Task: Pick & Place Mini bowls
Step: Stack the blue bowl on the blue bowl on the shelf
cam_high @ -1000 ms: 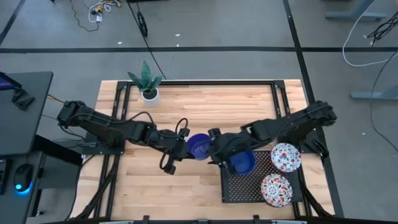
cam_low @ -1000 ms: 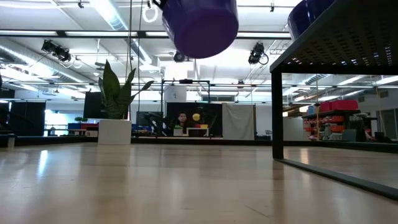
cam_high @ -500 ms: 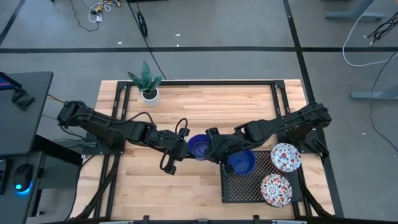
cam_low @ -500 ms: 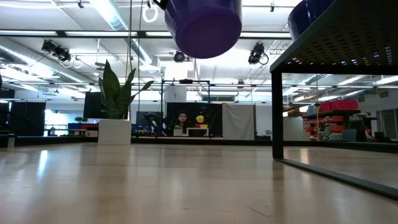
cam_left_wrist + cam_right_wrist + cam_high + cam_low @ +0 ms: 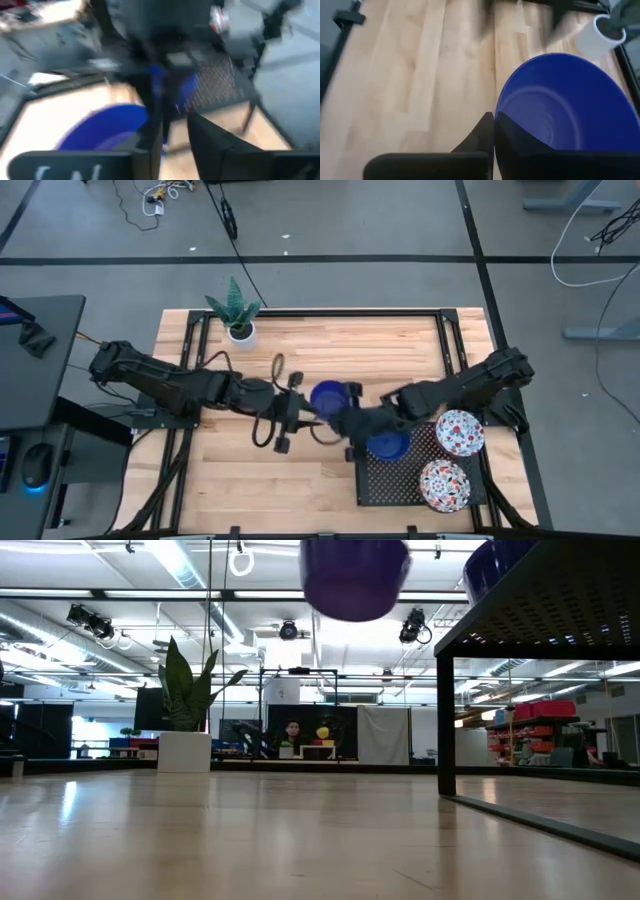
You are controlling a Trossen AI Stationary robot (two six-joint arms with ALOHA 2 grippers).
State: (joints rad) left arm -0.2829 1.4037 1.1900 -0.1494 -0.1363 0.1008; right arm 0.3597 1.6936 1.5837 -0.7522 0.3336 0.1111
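Mid-handover of a blue mini bowl (image 5: 326,396), by the look of it. It's airborne over the middle of the surface (image 5: 330,345), just left of the black perforated rack (image 5: 385,480). Low view confirms: bowl well clear of the wood, up at the top of frame.

Right end effector (image 5: 345,420) is pinching the bowl rim; right wrist view shows its fingers (image 5: 490,131) pressed together on the edge with the bowl's interior open beyond them. Left end effector (image 5: 298,408) sits right beside the same bowl on its left side. Its wrist view has the bowl close to its fingers (image 5: 150,135), smeared, but it's no longer gripping, just alongside.

Other bowls: a second blue bowl (image 5: 388,445) on the rack's far-left corner, two floral bowls (image 5: 459,431) (image 5: 444,484) on the rack's right side. Potted plant (image 5: 238,315) far-left, out of the way.

Next move, my read: the right arm has the bowl and the left has let go, so carry it to its place and lower it level. Risk is the rim pinch slipping on the gloss.
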